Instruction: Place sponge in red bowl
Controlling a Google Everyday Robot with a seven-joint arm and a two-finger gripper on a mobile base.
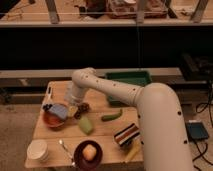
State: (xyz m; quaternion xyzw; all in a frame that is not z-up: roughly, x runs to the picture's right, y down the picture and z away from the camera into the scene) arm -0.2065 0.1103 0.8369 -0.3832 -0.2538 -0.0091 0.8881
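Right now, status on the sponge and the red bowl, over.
Gripper low over red bowl, left side of table. Sponge released, inside bowl. Green block beside bowl, not in the way.

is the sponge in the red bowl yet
Yes: the sponge sits in the red bowl, no longer held by the gripper.
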